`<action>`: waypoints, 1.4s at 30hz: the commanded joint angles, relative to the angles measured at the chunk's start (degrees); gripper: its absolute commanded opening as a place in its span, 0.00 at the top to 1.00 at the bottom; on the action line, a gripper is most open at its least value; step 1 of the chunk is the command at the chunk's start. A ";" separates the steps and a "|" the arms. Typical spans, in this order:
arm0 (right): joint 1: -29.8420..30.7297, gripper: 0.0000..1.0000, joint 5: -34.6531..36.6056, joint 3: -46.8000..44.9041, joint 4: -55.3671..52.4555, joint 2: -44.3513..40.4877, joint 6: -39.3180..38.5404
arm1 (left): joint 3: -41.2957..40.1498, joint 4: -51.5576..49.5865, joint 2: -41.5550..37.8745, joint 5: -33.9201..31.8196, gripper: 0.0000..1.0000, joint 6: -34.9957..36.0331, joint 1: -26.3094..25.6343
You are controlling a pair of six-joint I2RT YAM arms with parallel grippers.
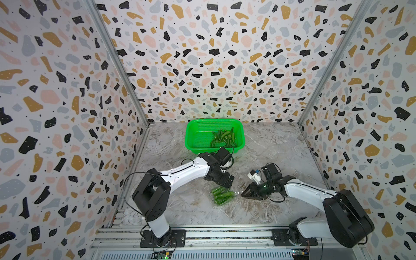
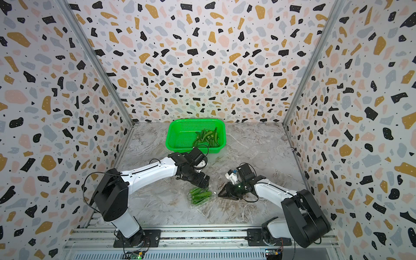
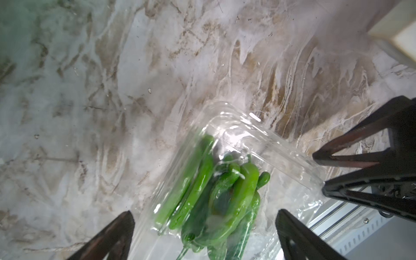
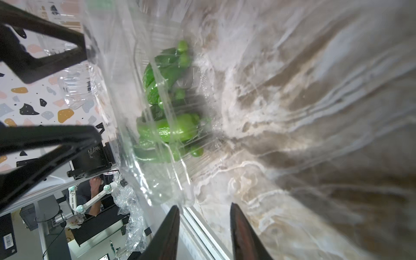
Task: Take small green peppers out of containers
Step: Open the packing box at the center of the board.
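Observation:
A clear plastic container point(image 3: 258, 135) lies on the marble table, still holding several small green peppers point(image 1: 221, 194) point(image 2: 199, 194) point(image 3: 202, 180) point(image 4: 168, 130). My left gripper point(image 1: 221, 182) point(image 2: 201, 182) point(image 3: 204, 216) hangs open just above the pack, with one finger on each side of the peppers. From the right, my right gripper point(image 1: 244, 193) point(image 2: 220, 194) point(image 4: 204, 207) reaches the pack's thin edge point(image 4: 157, 180). Its jaws stand narrowly apart, with the pack's clear rim showing between them. More peppers point(image 1: 222, 136) point(image 2: 206, 136) lie loose in the green basket point(image 1: 193, 135) point(image 2: 180, 137).
The basket stands at the back of the table against the terrazzo wall. The pack's clear plastic point(image 4: 74, 90) shows at the left in the right wrist view. The aluminium rail point(image 1: 202, 234) with both arm bases runs along the front edge.

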 commanded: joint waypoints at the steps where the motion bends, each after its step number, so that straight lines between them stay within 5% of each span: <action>1: 0.19 0.63 2.04 3.75 1.90 2.87 -1.01 | -1.46 1.07 -1.14 2.06 0.01 -1.75 0.16; 24: 7.47 0.59 4.98 8.65 5.35 7.79 2.49 | -8.85 6.23 -6.48 7.01 0.01 -9.35 0.08; 29: 3.56 0.41 6.87 8.58 -2.70 3.16 -0.77 | -8.17 1.73 -7.86 2.66 0.01 -8.46 0.11; 33: -0.78 0.37 6.11 5.70 -7.56 -4.22 -2.00 | -7.91 -0.68 -8.90 0.98 0.01 -7.06 0.13; 42: 8.34 0.38 7.93 -2.57 0.68 -10.89 10.28 | -10.24 -0.23 -9.68 1.46 0.01 -6.13 0.13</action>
